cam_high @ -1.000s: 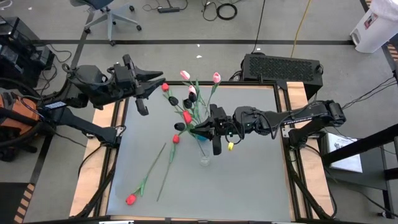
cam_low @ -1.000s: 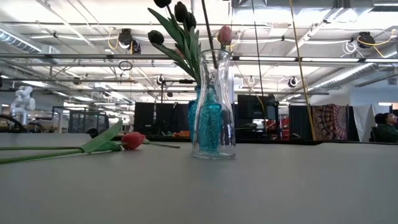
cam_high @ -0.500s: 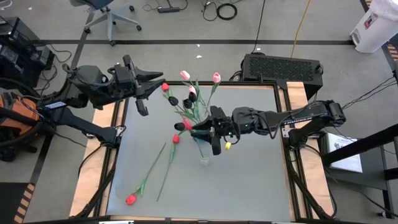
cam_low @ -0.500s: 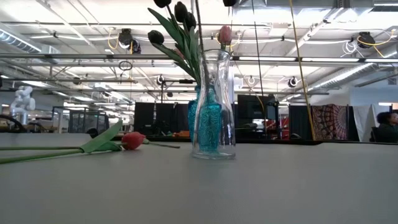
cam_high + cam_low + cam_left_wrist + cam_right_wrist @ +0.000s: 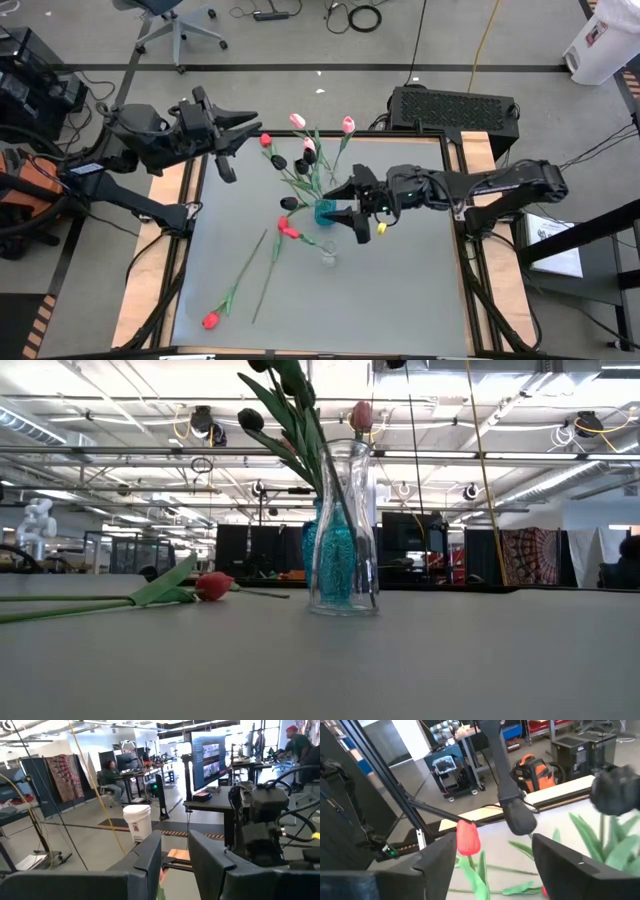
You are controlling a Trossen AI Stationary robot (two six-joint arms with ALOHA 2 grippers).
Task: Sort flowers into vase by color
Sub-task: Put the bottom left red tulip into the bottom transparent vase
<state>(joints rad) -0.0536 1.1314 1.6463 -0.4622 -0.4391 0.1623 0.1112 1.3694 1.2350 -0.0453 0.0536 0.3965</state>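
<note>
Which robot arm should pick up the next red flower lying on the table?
Probably the right gripper: it hangs open over the table beside the vases, nearer the red tulip. The left gripper waits at the far edge.

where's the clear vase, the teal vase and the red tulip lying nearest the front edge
clear vase (image 5: 343, 530): low view, on its glass body
teal vase (image 5: 325, 212): high view, on its rim
red tulip (image 5: 210, 321): high view, on its head

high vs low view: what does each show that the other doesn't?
High only: both arms, with the left gripper open over the table's back-left corner and the right gripper open beside the blue vase; also the two tulips lying front-left with their full stems.
Low only: the clear vase seen side-on, stems inside it, the room behind.
Both: the two vases, the dark tulip heads, a red tulip lying on the table.
</note>
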